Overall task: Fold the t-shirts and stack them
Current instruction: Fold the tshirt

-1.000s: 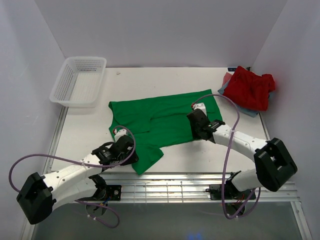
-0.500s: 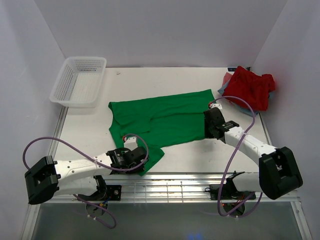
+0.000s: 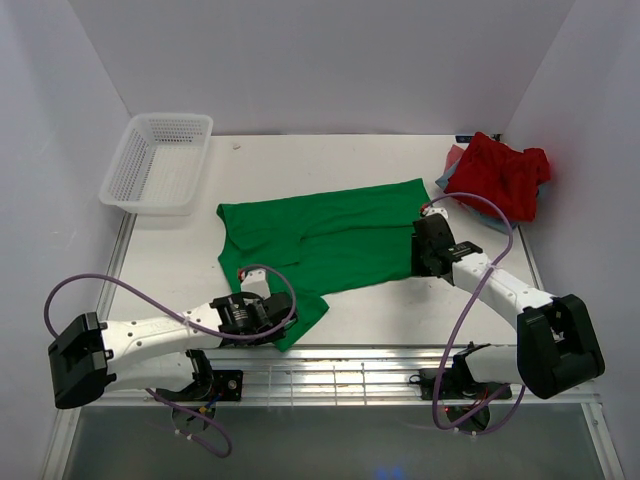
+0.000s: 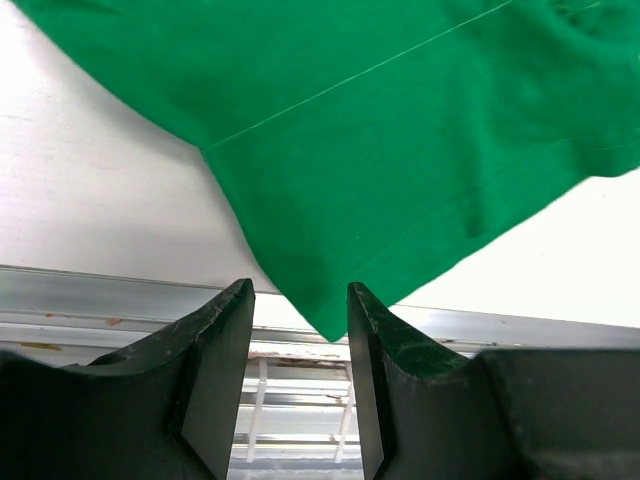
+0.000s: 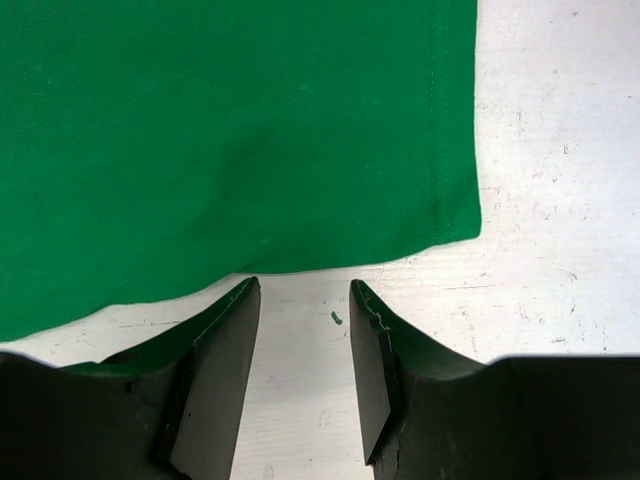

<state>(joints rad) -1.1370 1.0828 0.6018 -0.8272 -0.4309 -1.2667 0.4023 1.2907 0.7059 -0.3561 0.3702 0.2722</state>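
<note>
A bright green t-shirt point(image 3: 320, 240) lies spread flat mid-table. My left gripper point(image 3: 268, 318) is open at its near corner; in the left wrist view the corner's tip point(image 4: 325, 325) hangs between the open fingers of the gripper point(image 4: 300, 305), over the table's edge. My right gripper point(image 3: 424, 252) is open at the shirt's near right corner; in the right wrist view the hem point(image 5: 300, 200) lies just beyond the gripper point(image 5: 302, 295), with bare table between the fingers. A red t-shirt point(image 3: 505, 175) lies crumpled at the back right on a blue-grey one point(image 3: 497, 221).
A white mesh basket point(image 3: 160, 160) stands at the back left. A slatted metal rail point(image 3: 380, 365) runs along the near table edge, also in the left wrist view point(image 4: 100, 300). White walls enclose the table on three sides.
My left gripper has shifted slightly at the shirt's near corner. My right gripper has moved off the cloth to the shirt's right near corner. The shirt's right part lies as flat as before.
</note>
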